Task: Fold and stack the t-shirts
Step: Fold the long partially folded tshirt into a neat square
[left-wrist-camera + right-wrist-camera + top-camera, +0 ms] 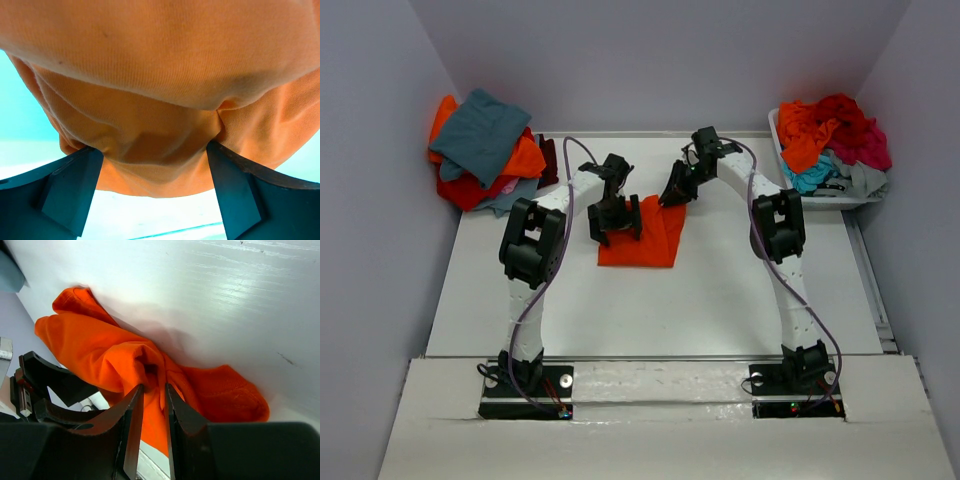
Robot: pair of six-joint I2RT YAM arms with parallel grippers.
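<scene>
At the centre of the top view, the orange t-shirt (pixel 642 238) is seen lying on the white table (pixel 720 290), folded into a roughly square shape. Its left edge is covered by the left gripper (pixel 615 222), which is held low over the cloth. Its upper right corner is met by the right gripper (pixel 672 192).

Across almost the whole left wrist view, orange cloth (pixel 165 75) is spread very close to the camera. The two dark fingers (pixel 70 190) are seen at the lower left and lower right of the frame, with the jaws wide apart. A bulge of the shirt is lodged between them and nothing is clamped.

Near the lower middle of the right wrist view, the jaws of the right gripper (pixel 154 387) are brought almost together, and a raised fold of the orange t-shirt (pixel 90 345) lies between them. The rest of the shirt is spread to the left and right of this fold on the table.

Toward the upper left of the top view, a pile of folded t-shirts (pixel 485 150) is placed, with a teal-grey one on top. At the upper right, loose t-shirts (pixel 830 130) are heaped in a white bin (pixel 776 128).
</scene>
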